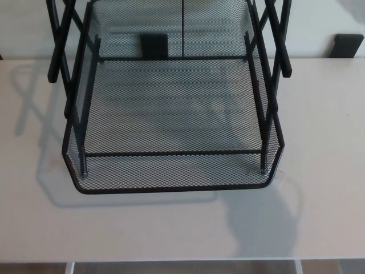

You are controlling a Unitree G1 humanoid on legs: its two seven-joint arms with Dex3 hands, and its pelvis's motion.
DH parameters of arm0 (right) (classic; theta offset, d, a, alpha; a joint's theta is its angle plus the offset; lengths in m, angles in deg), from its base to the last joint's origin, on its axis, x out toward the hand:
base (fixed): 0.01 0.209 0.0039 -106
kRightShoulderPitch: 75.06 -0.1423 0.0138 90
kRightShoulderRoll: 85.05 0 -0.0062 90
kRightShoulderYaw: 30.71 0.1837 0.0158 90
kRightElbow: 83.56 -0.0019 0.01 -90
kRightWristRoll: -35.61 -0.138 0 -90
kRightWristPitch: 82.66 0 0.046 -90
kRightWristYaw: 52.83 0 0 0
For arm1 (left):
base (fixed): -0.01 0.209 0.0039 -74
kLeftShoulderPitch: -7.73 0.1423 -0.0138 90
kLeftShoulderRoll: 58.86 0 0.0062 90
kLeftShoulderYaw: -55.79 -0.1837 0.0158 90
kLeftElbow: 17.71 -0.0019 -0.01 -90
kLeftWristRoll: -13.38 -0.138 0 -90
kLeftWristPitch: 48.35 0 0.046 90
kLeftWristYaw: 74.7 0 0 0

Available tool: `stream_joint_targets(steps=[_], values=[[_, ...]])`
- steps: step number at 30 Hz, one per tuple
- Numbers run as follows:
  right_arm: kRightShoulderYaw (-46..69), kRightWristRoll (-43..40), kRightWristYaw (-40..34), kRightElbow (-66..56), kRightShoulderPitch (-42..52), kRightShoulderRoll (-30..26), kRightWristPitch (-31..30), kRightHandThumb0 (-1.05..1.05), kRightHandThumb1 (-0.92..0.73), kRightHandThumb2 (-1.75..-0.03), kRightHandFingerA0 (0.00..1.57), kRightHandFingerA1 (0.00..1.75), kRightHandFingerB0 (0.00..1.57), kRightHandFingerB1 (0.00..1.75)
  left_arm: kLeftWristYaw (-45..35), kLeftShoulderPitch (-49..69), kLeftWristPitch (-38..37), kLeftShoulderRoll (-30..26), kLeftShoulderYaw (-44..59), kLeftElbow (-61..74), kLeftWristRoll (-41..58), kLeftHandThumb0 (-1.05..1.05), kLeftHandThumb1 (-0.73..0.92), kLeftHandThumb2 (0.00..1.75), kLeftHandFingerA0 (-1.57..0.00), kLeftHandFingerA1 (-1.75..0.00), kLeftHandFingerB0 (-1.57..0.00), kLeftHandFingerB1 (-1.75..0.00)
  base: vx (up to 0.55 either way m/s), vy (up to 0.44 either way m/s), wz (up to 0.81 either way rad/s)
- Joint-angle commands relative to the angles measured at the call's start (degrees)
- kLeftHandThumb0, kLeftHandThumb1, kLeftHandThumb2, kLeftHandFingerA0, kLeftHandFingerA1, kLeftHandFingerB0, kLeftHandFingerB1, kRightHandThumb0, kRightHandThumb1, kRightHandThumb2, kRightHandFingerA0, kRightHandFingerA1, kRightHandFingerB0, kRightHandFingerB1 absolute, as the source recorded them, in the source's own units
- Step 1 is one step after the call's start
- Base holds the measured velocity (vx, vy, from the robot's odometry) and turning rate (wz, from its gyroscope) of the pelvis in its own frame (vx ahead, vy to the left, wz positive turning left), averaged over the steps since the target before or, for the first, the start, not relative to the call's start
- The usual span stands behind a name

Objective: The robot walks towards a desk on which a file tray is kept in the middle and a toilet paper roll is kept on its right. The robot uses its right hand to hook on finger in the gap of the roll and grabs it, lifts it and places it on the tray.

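Sitting mid-desk [171, 228], a black mesh tray [171, 177] holds nothing; its crossed side struts rise out of frame. Neither robot hand shows, so their fingers cannot be judged. No paper roll is visible. No writing can be read anywhere.

1. The desk [171, 228] before me has a pale, off-white top, matte and plain; its near edge crosses the bottom of the view.
2. Below that edge I see a strip of greyish floor [182, 268] and two pale uprights (probably the desk's frame; too little shows to be sure).
3. Behind the desk stands a light wall [23, 28].
4. Two small black blocks [348, 45] sit at the desk's far edge against the wall.
5. Light falls from above and behind: soft grey shadows [262, 220] lie on the desktop, left and near right.
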Motion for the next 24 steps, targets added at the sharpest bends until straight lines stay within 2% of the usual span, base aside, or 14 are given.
stream_joint_targets(steps=[1, 4, 7, 8, 9, 14, 15, 16, 18, 19, 20, 21, 23, 24], values=[[-11.04, -9.91, 33.49, -2.97, 2.89, 5.08, -10.09, -0.23, -0.65, -0.64, 0.84, 1.47, 0.92, 0.65, -1.39, 1.17, -7.78, 0.08, 1.74, -0.95, 2.11, -0.74, 0.67, 1.05, -0.28, -0.63, -0.29, -0.59, 0.0, 0.0, 0.0], [-13.05, -9.47, 33.14, -2.21, 6.19, 6.57, -8.82, -0.23, -0.65, -0.7, 0.93, 1.3, 0.97, 0.76, -1.79, 1.04, -6.97, 0.24, 2.09, 0.05, 2.69, -0.74, 0.67, 1.05, -0.27, -0.62, -0.28, -0.58, 0.0, 0.0, 0.0], [-14.13, -8.89, 33.12, -1.99, 7.73, 7.12, -8.4, -0.23, -0.66, -0.73, 0.93, 1.34, 0.97, 0.77, -1.27, 0.21, -8.41, 0.18, 1.33, -1.51, 1.67, -0.74, 0.67, 1.05, -0.26, -0.61, -0.26, -0.57, 0.0, 0.0, 0.0], [-14.52, -8.88, 32.94, -2.33, 8.54, 7.49, -8.41, -0.22, -0.65, -0.74, 0.95, 1.38, 0.97, 0.76, -1.55, 0.22, -8.27, 0.09, 1.23, -1.56, 1.62, -0.7, 0.83, 0.65, -0.26, -0.57, -0.29, -0.49, 0.0, 0.0, 0.0], [-14.94, -8.78, 33.01, -2.2, 8.98, 7.77, -8.25, -0.22, -0.64, -0.75, 0.96, 1.4, 0.97, 0.79, -1.68, 0.17, -8.12, 0.13, 1.25, -1.72, 1.69, -0.75, 0.67, 1.05, -0.27, -0.62, -0.25, -0.56, 0.0, 0.0, 0.0], [-15.99, -10.4, 33.45, -2.21, 11.46, 9.44, -7.79, -0.18, -0.6, -0.83, 0.99, 1.41, 0.97, 0.84, -0.9, -0.3, -8.38, -0.01, 0.6, -2.19, 0.85, -0.74, 0.68, 1.05, -0.28, -0.62, -0.27, -0.57, 0.0, 0.0, 0.0], [-16.06, -10.64, 33.6, -2.22, 11.72, 9.44, -7.52, -0.17, -0.61, -0.83, 0.97, 1.41, 0.97, 0.83, -0.85, -0.25, -8.44, -0.13, 0.31, -2.03, 0.54, -0.69, 0.84, 0.65, -0.25, -0.57, -0.3, -0.48, 0.0, 0.0, 0.0], [-16.22, -10.51, 33.78, -2.54, 12.13, 9.41, -7.3, -0.18, -0.61, -0.82, 0.97, 1.39, 0.96, 0.82, -0.8, -0.19, -8.33, -0.09, 0.22, -1.73, 0.5, -0.7, 0.83, 0.65, -0.26, -0.58, -0.3, -0.48, 0.0, 0.0, 0.0], [-16.34, -10.82, 34.8, -2.79, 12.32, 9.56, -8.03, -0.18, -0.63, -0.84, 0.95, 1.42, 0.94, 0.84, -0.8, -0.43, -8.12, 0.01, 0.45, -1.98, 0.8, -0.71, 0.81, 0.65, -0.27, -0.56, -0.3, -0.47, 0.0, 0.0, 0.0], [-16.59, -10.68, 34.86, -3.26, 13.1, 9.45, -7.91, -0.17, -0.62, -0.85, 0.96, 1.46, 0.95, 0.85, -0.77, -0.45, -7.64, 0.12, 0.55, -2.1, 0.97, -0.74, 0.67, 1.04, -0.27, -0.61, -0.27, -0.56, 0.0, 0.0, 0.0], [-16.79, -10.43, 34.55, -3.55, 13.78, 9.29, -7.25, -0.16, -0.61, -0.86, 0.96, 1.47, 0.97, 0.86, -0.67, -0.56, -7.63, 0.05, 0.36, -2.32, 0.74, -0.75, 0.68, 1.04, -0.27, -0.62, -0.26, -0.56, 0.0, 0.0, 0.0], [-16.92, -10.29, 34.27, -3.52, 14.12, 9.16, -6.49, -0.16, -0.61, -0.86, 0.96, 1.5, 0.97, 0.86, -0.64, -0.55, -8.2, -0.01, 0.14, -2.4, 0.46, -0.68, 0.84, 0.65, -0.27, -0.58, -0.29, -0.48, 0.0, 0.0, 0.0], [-17.25, -10.5, 34.5, -4.19, 15.41, 9.21, -6.4, -0.16, -0.61, -0.86, 0.97, 1.5, 0.97, 0.86, -0.72, 0.29, -9.29, -0.25, -0.73, -2.36, -0.52, -0.71, 0.85, 0.65, -0.28, -0.6, -0.28, -0.48, 0.0, 0.0, 0.0], [-17.46, -10.06, 34.56, -4.3, 15.72, 9.11, -6.43, -0.18, -0.61, -0.87, 0.97, 1.5, 0.97, 0.87, -0.98, -0.25, -9.39, -0.41, -0.56, -3.21, -0.31, -0.77, 0.68, 1.06, -0.31, -0.64, -0.25, -0.56, 0.0, 0.0, 0.0]])
